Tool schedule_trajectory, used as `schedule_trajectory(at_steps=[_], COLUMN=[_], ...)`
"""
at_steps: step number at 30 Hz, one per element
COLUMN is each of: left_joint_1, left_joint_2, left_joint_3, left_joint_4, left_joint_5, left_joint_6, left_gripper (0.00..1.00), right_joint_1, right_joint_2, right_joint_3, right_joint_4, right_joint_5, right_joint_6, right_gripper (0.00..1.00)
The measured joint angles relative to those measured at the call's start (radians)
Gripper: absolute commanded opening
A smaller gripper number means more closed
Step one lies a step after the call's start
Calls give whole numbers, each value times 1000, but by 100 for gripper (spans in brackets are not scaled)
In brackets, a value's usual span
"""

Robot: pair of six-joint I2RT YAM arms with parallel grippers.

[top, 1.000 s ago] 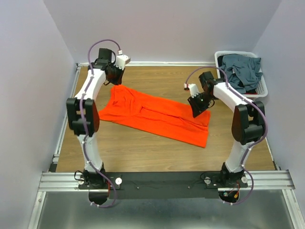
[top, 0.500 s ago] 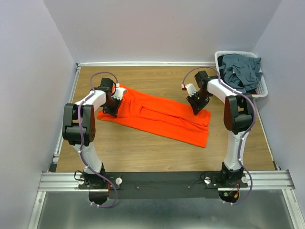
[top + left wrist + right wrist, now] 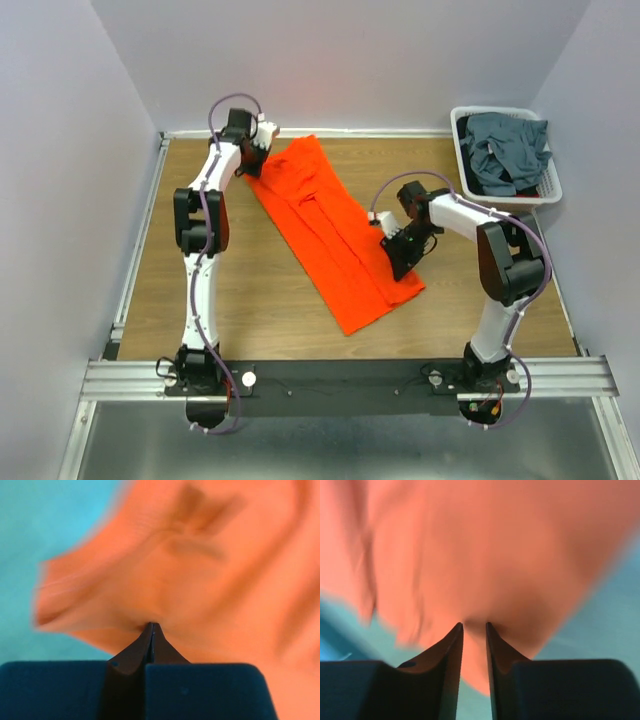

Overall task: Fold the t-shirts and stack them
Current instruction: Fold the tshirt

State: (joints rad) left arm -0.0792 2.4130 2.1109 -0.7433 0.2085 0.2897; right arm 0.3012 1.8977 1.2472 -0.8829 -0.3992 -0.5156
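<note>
The orange-red t-shirt lies folded lengthwise as a long strip running from the far left to the near middle of the table. My left gripper is shut on its far left edge; in the left wrist view the tips pinch orange cloth. My right gripper is part open at the strip's near right edge; in the right wrist view cloth sits between the fingers. Dark blue-grey t-shirts are heaped in the basket.
The white slatted basket stands at the far right corner against the wall. Wooden tabletop shows to the left and near side of the shirt. Walls close in on three sides.
The orange shirt has swung from lying crosswise to running diagonally, far left to near middle. My left gripper moved to the far left corner with the cloth; my right gripper moved nearer.
</note>
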Motion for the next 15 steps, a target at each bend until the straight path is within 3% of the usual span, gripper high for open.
schedule_trajectory(at_steps=[1, 3, 5, 15], left_joint_1=[-2, -3, -4, -10], left_joint_2=[80, 149, 138, -303], left_joint_3=[146, 274, 300, -185], left_joint_4=[2, -11, -7, 129], left_joint_5=[11, 27, 42, 165], left_joint_6=[3, 5, 5, 2], left_gripper=[4, 10, 17, 16], right_joint_1=[29, 89, 103, 85], right_joint_2=[-18, -40, -45, 20], right_joint_3=[-28, -70, -62, 143], right_joint_4=[-13, -64, -84, -57], right_joint_5=[-40, -147, -197, -172], right_joint_6=[3, 18, 29, 67], right_gripper=[34, 34, 34, 33])
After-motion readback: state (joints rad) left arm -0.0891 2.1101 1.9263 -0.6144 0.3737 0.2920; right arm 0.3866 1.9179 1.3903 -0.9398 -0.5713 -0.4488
